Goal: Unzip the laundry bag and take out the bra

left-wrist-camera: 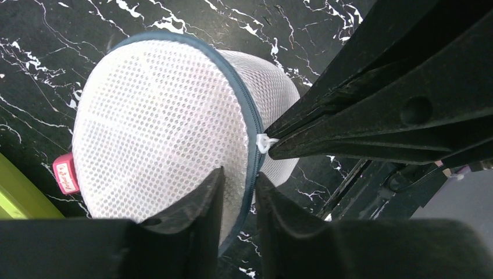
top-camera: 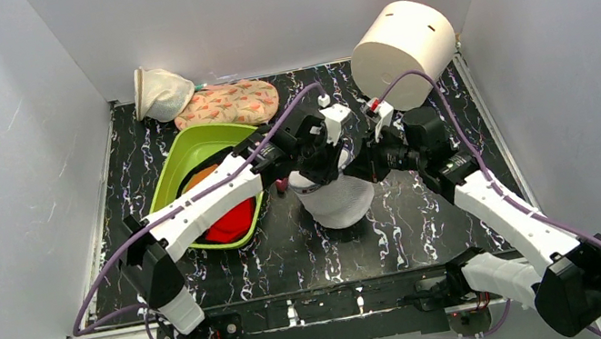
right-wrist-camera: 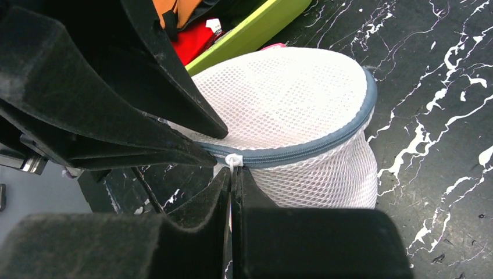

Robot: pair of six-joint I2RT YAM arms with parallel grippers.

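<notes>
The laundry bag (top-camera: 339, 198), a round white mesh dome with a blue-grey zip line (right-wrist-camera: 314, 148) round its rim, stands mid-table between both arms. My left gripper (left-wrist-camera: 239, 181) is shut on the bag's rim, with mesh and zip seam between its fingers (left-wrist-camera: 203, 200). My right gripper (right-wrist-camera: 231, 174) is shut on the white zip pull (right-wrist-camera: 234, 159), right at the zip. The same pull shows in the left wrist view (left-wrist-camera: 264, 142), pinched by the right fingers. A pink tag (left-wrist-camera: 65, 174) hangs off the bag's far side. The zip looks closed. The bra is hidden.
A lime-green tub (top-camera: 175, 158) with red and orange clothes sits left of the bag, under my left arm. A cream cone-shaped mesh pouch (top-camera: 159, 92) and a floral fabric piece (top-camera: 232, 102) lie at the back left. A big white cylinder (top-camera: 403, 51) stands at the back right.
</notes>
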